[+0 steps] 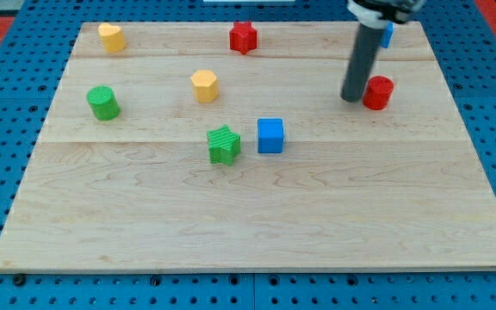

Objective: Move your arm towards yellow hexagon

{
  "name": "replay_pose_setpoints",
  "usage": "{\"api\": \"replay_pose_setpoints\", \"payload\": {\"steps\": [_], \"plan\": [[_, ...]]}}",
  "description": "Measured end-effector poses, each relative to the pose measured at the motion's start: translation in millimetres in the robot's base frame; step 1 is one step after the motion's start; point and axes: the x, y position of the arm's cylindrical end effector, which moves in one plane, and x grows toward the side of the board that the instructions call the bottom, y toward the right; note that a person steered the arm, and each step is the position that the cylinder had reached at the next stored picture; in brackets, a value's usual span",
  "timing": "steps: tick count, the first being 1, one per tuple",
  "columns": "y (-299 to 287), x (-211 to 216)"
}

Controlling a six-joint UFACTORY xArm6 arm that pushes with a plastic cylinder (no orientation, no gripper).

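The yellow hexagon (204, 85) stands on the wooden board, left of centre in the upper half. My tip (352, 97) is far to its right, touching or almost touching the left side of the red cylinder (378, 92). The dark rod rises from the tip toward the view's top. No block lies on the straight line between my tip and the yellow hexagon.
A yellow heart-like block (111, 37) sits top left, a red star (243, 37) top centre, a blue block (387, 34) partly hidden behind the rod, a green cylinder (103, 102) at left, a green star (223, 144) and a blue cube (270, 135) at centre.
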Motion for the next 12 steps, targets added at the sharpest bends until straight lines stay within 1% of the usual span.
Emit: {"api": "replay_pose_setpoints", "payload": {"steps": [1,2,3,4,5,6,9,11,12], "plan": [[15.3,-27.9],[61.4,8.9],[60.9,57.9],[58.1,45.8],[23.4,21.5],[15.2,13.3],[3.1,16.9],[-40.6,24.0],[-49.9,34.2]]}}
